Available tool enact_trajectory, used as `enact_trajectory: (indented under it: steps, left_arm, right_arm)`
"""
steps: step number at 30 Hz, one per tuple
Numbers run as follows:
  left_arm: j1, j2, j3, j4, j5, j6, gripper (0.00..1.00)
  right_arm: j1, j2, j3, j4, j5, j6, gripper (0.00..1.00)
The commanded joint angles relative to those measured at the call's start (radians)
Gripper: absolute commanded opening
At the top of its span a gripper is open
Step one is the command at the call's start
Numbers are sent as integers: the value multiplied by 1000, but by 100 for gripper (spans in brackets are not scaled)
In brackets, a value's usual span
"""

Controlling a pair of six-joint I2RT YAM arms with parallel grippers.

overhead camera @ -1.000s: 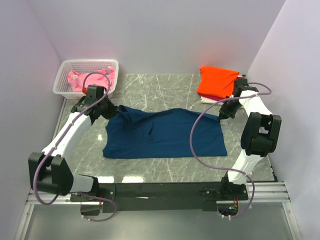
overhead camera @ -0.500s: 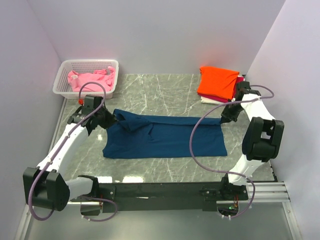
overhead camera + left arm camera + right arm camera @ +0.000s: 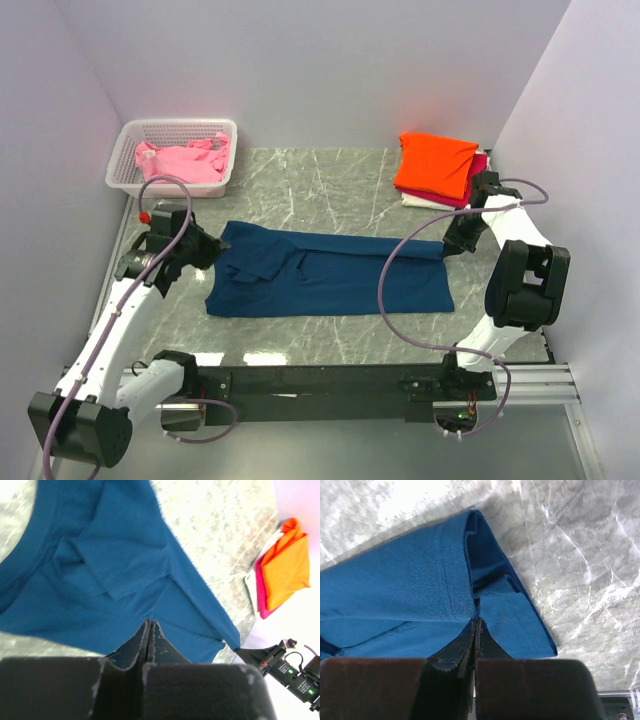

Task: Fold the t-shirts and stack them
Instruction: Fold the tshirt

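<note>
Fingers [image 3: 134, 649] of the left hand [image 3: 205, 250] are pressed tight together, empty and held above the navy t-shirt [image 3: 330, 285] at its collar end. The right hand [image 3: 452, 243] is likewise closed. In its wrist view its tips pinch the stitched hem at the shirt's opposite far corner, where the cloth is doubled over.

Between the two hands the shirt's far edge runs in a nearly straight line. Along it a band of cloth lies folded over the layer below. From that line the rest of the shirt spreads toward the arm bases and lies flat on the marble-patterned counter [image 3: 330, 185]. Seen from the left wrist, the neckline curves away from the fingertips and a sleeve lies folded on top of the body.

Just beyond the right hand, on its far side, sits a small stack. It has an orange t-shirt [image 3: 435, 165] on top, a magenta t-shirt [image 3: 478, 172] showing at the edge under it, and a white t-shirt [image 3: 414, 201] at the bottom. The right hand is near this stack but does not touch it.

Beyond the left hand, well apart from it in the far corner, stands a white lattice basket [image 3: 180, 126] with a crumpled pink t-shirt [image 3: 185, 162] inside.
</note>
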Motion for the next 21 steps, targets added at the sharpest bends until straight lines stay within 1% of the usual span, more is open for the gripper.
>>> enact_trajectory:
  steps: [1,6,9,12,13,14,16,17,19,20,21]
  left_arm:
    - [-1,-63,-40,-39,8,-44,0]
    - [-1,-101,-95,-30,-11,-36,0]
    - [-1,-71,-147,5,6,-6,0]
    - [-7,-23,-156,45,11,40,1]
    - [-7,6,-163,64,0,52,2]
    - [-8,24,-160,71,-9,78,7]
    - [-8,84,-146,76,-26,102,15]
    - [-7,102,-138,79,-55,123,26]
    - [-8,154,-124,97,-77,141,38]
    - [-7,168,-120,119,-93,154,48]
    - [-7,185,-114,130,-104,160,51]
  right_arm:
    - [-11,-52,-18,-1,31,-18,0]
    - [-12,-58,-36,5,39,-21,0]
    - [-12,-54,-39,7,34,-21,0]
    - [-12,-54,-41,10,34,-18,0]
    - [-12,-54,-41,10,37,-18,0]
    - [-11,-49,-41,10,40,-18,0]
    - [-14,-46,-44,10,42,-18,0]
    - [-12,-49,-45,13,39,-16,0]
    - [-12,-52,-54,17,37,-15,0]
    - [-14,-54,-56,19,34,-12,0]
    - [-14,-52,-58,20,31,-12,0]
